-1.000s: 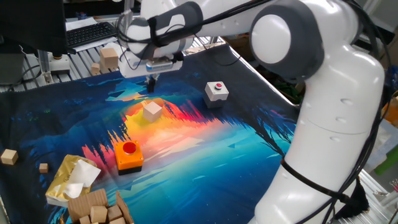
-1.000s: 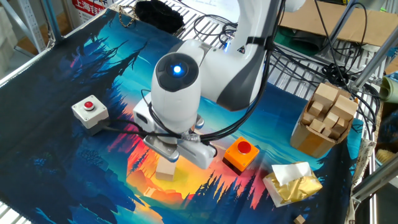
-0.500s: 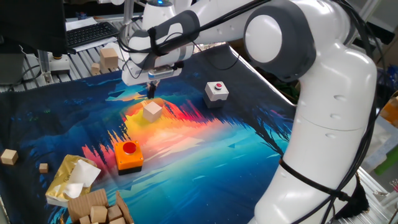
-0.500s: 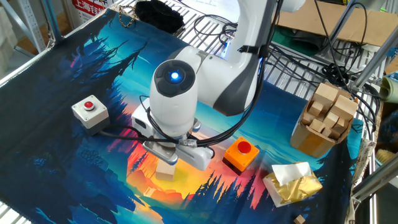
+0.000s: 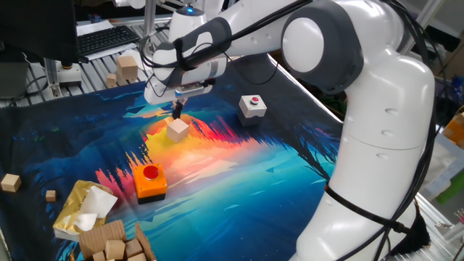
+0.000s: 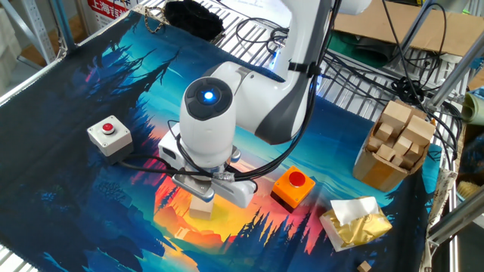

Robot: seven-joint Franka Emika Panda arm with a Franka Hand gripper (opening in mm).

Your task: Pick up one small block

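Table covered by a printed blue, orange and red forest-scene mat (image 5: 239, 174); on it lay a pale beige wooden cube (image 5: 177, 130) near centre; an orange box with red button (image 5: 149, 181); a white box with red button (image 5: 251, 106); a yellow tissue pack (image 5: 83, 210); two tiny tan cubes (image 5: 10, 182) at the edge.

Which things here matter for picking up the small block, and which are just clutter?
For the job:
- small block, on the mat
- gripper, just above the block

Lying about:
- white button box
- orange button box
- tall wooden block
- tiny cubes
- box of wooden blocks
- yellow packet
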